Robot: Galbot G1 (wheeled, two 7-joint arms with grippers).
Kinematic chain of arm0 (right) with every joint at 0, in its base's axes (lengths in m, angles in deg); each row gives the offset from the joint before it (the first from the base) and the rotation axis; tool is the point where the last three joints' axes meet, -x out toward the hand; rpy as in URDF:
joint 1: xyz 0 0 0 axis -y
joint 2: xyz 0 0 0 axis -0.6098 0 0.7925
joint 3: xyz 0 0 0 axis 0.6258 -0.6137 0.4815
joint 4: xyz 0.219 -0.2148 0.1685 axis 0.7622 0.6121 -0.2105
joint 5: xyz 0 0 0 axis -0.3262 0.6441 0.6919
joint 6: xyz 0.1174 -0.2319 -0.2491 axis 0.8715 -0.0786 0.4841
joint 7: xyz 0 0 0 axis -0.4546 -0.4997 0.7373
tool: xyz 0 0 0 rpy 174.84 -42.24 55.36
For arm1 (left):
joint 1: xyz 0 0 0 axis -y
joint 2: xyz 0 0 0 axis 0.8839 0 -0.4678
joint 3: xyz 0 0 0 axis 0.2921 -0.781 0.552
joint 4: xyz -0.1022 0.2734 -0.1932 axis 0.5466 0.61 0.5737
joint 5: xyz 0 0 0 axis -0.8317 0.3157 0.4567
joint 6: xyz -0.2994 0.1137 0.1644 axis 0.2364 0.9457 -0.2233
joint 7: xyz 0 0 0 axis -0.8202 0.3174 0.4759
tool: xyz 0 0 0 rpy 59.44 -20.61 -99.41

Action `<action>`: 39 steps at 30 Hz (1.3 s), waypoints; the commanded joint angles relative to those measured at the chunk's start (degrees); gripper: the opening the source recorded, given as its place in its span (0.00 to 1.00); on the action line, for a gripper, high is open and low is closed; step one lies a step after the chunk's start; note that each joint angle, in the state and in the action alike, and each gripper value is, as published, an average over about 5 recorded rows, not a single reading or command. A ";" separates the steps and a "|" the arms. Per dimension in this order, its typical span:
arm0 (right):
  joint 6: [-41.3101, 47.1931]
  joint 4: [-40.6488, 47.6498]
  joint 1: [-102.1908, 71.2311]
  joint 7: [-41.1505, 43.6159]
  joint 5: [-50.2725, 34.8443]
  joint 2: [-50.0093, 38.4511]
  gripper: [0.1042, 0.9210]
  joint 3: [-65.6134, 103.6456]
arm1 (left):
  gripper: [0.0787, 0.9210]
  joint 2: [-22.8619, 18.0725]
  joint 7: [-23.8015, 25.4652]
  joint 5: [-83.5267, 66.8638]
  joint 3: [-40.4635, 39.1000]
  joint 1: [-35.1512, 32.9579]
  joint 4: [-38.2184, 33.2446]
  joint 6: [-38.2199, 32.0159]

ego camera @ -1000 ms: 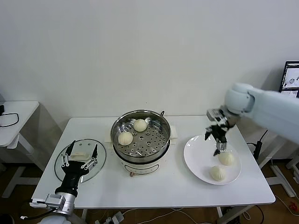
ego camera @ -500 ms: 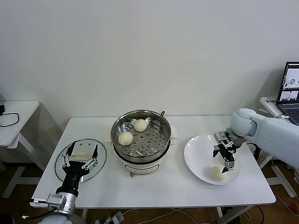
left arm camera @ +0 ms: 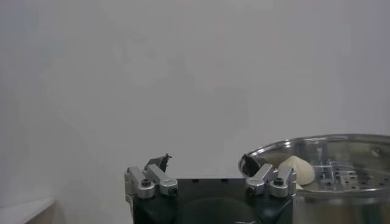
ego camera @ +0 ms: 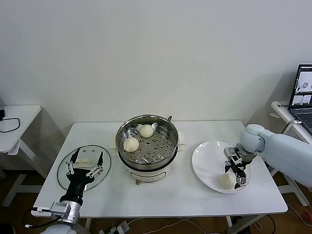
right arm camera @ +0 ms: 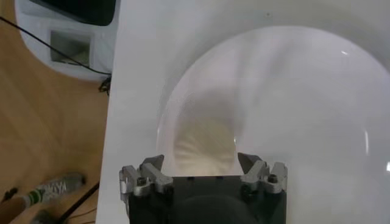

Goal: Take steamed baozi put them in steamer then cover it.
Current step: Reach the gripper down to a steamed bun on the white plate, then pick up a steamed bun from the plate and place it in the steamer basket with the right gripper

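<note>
Right pincer (ego camera: 236, 171) hangs low over the white plate (ego camera: 204, 165), its jaws spread wide and straddling a baozi (right arm camera: 206, 141) without clamping it; a second baozi (ego camera: 226, 181) sits on the plate just beside it. Two more baozi (ego camera: 130, 144) lie on the perforated floor of the uncovered steamer (ego camera: 146, 158) mid-surface. Left pincer (ego camera: 84, 165) waits released above the glass lid (ego camera: 65, 176).
</note>
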 commanded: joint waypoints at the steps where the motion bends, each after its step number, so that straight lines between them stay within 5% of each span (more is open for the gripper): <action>1: -0.14 0.85 -2.74 -0.23 1.48 0.17 0.88 1.94 | 0.88 -0.03 -0.02 0.07 -0.05 -0.02 -0.07 0.00; 8: -0.05 1.94 -3.22 -0.97 1.72 0.84 0.87 2.47 | 0.88 -0.06 -0.06 0.11 -0.31 0.07 0.03 -0.03; 16: -0.04 2.16 -3.16 -1.38 1.57 0.91 0.72 2.67 | 0.88 -0.06 -0.17 0.17 -0.71 0.32 0.05 0.00; 23: 0.08 1.44 -1.66 -1.43 0.03 0.29 0.68 2.64 | 0.88 -0.03 -0.22 0.19 -0.90 0.34 -0.04 0.06; 32: -0.15 0.26 15.67 0.49 -8.71 -1.56 0.68 -3.16 | 0.88 0.12 -0.24 0.19 -0.88 -0.02 -1.13 0.30; 39: -8.65 -0.62 33.90 2.80 -9.98 2.12 0.67 -8.93 | 0.88 0.27 -0.21 0.22 -0.86 -0.24 -1.36 0.24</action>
